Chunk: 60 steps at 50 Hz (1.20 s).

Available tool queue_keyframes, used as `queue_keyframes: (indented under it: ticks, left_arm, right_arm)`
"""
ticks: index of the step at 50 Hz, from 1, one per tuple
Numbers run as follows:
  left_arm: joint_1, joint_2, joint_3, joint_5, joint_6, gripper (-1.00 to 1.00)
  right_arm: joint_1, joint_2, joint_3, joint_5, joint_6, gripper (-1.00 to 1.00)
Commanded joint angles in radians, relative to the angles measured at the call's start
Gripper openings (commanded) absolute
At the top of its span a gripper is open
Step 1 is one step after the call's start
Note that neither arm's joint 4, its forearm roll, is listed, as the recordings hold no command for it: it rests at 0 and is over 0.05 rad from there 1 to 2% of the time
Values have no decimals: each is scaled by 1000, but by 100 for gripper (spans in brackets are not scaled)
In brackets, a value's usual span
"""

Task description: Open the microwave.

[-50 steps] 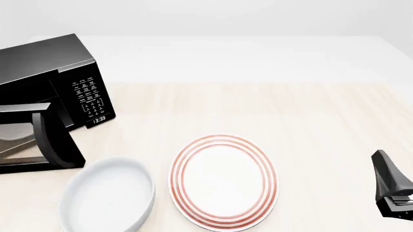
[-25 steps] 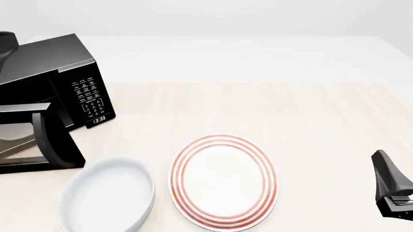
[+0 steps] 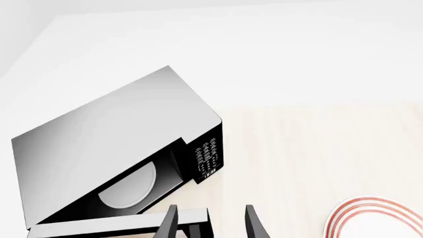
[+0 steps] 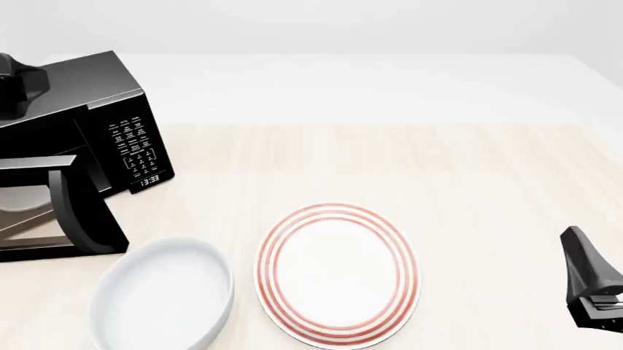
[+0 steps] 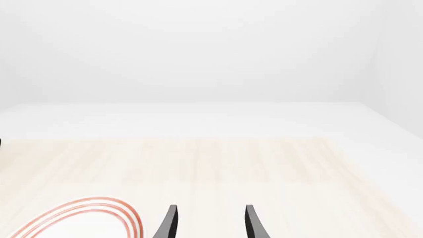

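The microwave [image 4: 93,109] is a glossy black box at the table's far left, with a white-lettered keypad [image 4: 136,149] and a small clock display. Its windowed door [image 4: 58,211] stands swung partly open toward me. In the left wrist view the microwave [image 3: 112,129] is seen from above, with the pale round turntable [image 3: 129,184] showing inside. My left gripper [image 3: 210,227] is open and empty, above the open door and touching nothing. Part of the left arm [image 4: 14,84] shows at the upper left edge. My right gripper [image 5: 210,224] is open and empty, low at the right [image 4: 587,281].
A white plate with red rings [image 4: 336,273] lies at the front middle; it also shows in the right wrist view [image 5: 86,215] and the left wrist view [image 3: 373,218]. A white bowl [image 4: 160,295] sits left of the plate, just in front of the open door.
The left arm has come into the front view at the upper left, above the microwave. The door stays partly open. The right arm has not moved.
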<state>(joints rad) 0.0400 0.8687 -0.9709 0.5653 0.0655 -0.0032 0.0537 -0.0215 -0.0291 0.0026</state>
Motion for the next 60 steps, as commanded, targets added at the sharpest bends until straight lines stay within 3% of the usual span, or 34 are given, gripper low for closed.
queue_keyframes:
  ticks: [1,20,44,60]
  left_arm:
    - [5,55,15,-20,-21,100]
    - [48,120,124,-136,-55,100]
    - [72,279,20,-186,-31,100]
    - [93,375,31,-232,-50,100]
  right_arm:
    - [0,0,0,0,0,100]
    - [0,0,0,0,0,100]
    - [0,0,0,0,0,100]
    - [0,0,0,0,0,100]
